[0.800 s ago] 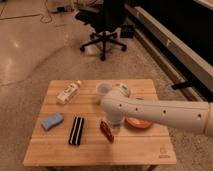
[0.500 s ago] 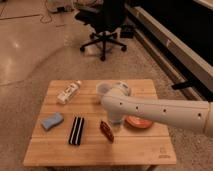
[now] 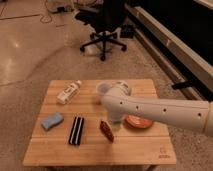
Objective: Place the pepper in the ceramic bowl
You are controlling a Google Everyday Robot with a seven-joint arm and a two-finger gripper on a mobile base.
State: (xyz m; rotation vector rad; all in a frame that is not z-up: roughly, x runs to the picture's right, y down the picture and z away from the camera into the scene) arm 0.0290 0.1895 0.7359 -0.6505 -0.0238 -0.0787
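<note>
Here the white arm [image 3: 160,110] reaches in from the right over the wooden table [image 3: 145,150]; its gripper [image 3: 116,121] hangs low, just right of the pepper [image 3: 106,131]; whether it is clenched or released cannot be told. The pepper lies on the table, left of the bowl [image 3: 138,122] and apart from it; the arm hides the bowl's far part. A striped bar [image 3: 76,130] lies left of the pepper; a blue sponge [image 3: 52,120] sits further left; a white bottle [image 3: 68,92] and a cup [image 3: 102,88] are towards the back.
</note>
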